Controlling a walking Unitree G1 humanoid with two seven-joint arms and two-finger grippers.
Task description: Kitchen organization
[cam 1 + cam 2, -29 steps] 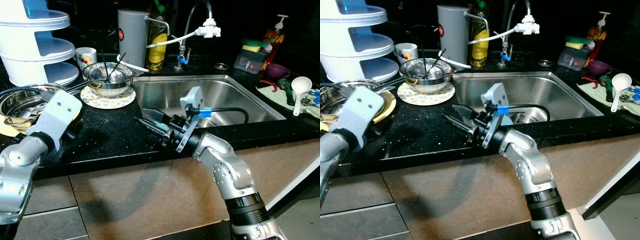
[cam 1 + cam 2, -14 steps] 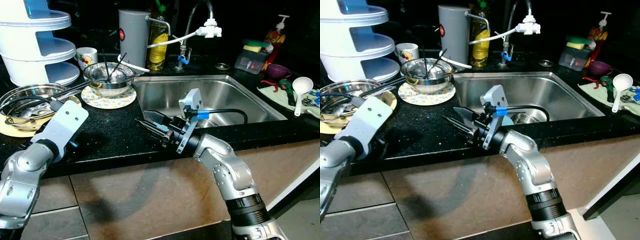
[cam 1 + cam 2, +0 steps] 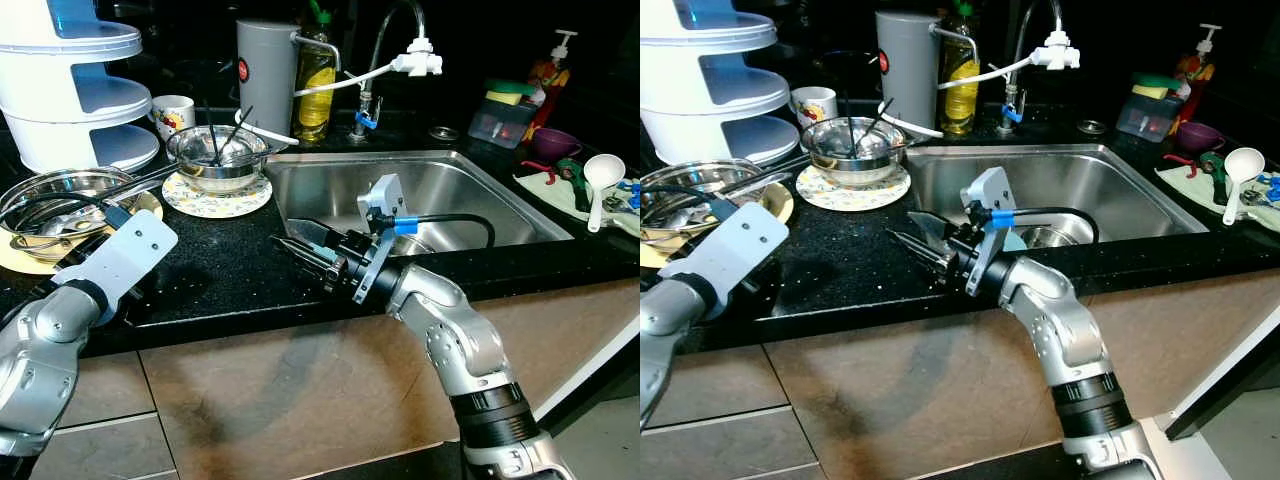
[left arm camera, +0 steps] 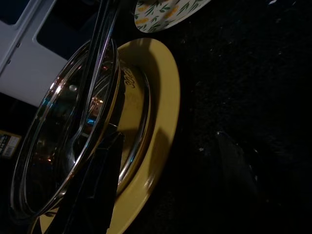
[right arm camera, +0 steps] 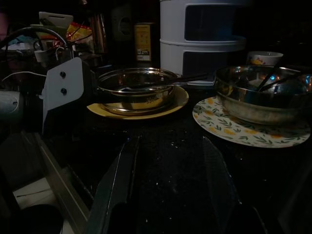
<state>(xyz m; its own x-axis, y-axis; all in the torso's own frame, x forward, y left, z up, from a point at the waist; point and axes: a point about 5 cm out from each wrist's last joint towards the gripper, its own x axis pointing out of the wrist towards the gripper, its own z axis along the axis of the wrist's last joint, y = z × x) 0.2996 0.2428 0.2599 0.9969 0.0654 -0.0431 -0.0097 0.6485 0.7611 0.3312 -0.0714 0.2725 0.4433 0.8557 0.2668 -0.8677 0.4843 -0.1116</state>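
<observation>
A steel bowl [image 3: 60, 195] with utensils in it sits on a yellow plate [image 3: 25, 264] at the counter's left. Behind it, a second steel bowl [image 3: 215, 150] holding utensils rests on a patterned plate [image 3: 215, 198]. My left gripper [image 4: 168, 175] is open, low over the black counter beside the yellow plate [image 4: 161, 117], one finger against the plate's rim; its white wrist plate [image 3: 125, 255] hides it from the head camera. My right gripper [image 3: 283, 232] is open and empty, hovering over the counter just left of the sink [image 3: 450, 180] and pointing toward the bowls.
A white tiered container [image 3: 75, 90] stands at the back left, with a mug [image 3: 172, 112], grey canister [image 3: 265, 65] and yellow bottle [image 3: 313, 85] along the back. The faucet [image 3: 400, 40] overhangs the sink. A white ladle [image 3: 600, 175] and purple cup [image 3: 553, 140] lie right.
My left arm has come down and moved slightly right, beside the yellow plate. The right arm has hardly moved.
</observation>
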